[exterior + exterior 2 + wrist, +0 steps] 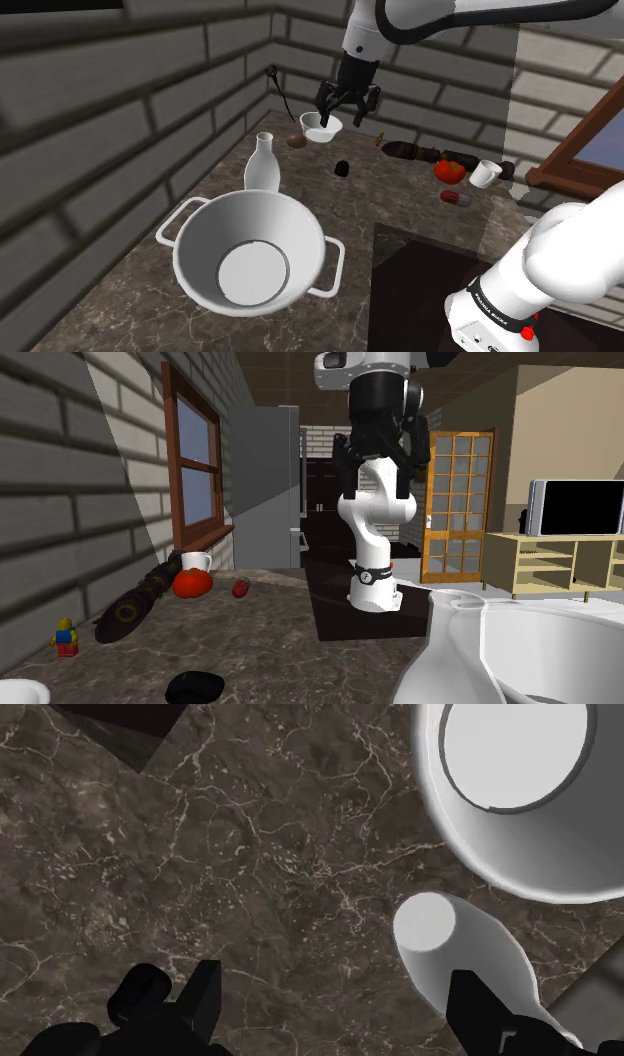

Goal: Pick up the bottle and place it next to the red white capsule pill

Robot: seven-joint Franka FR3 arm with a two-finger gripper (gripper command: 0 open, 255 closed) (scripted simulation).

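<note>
The jaws are hanging wide open above the tabletop (340,205), gripping nothing. The white bottle (263,165) is standing upright just beside the big white pot (250,255), well apart from the red-and-white pill (455,198).

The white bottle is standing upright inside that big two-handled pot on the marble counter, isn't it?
Not inside. The white bottle stands upright on the marble counter beside the two-handled pot, outside its rim. The shoulder view shows this.
</note>
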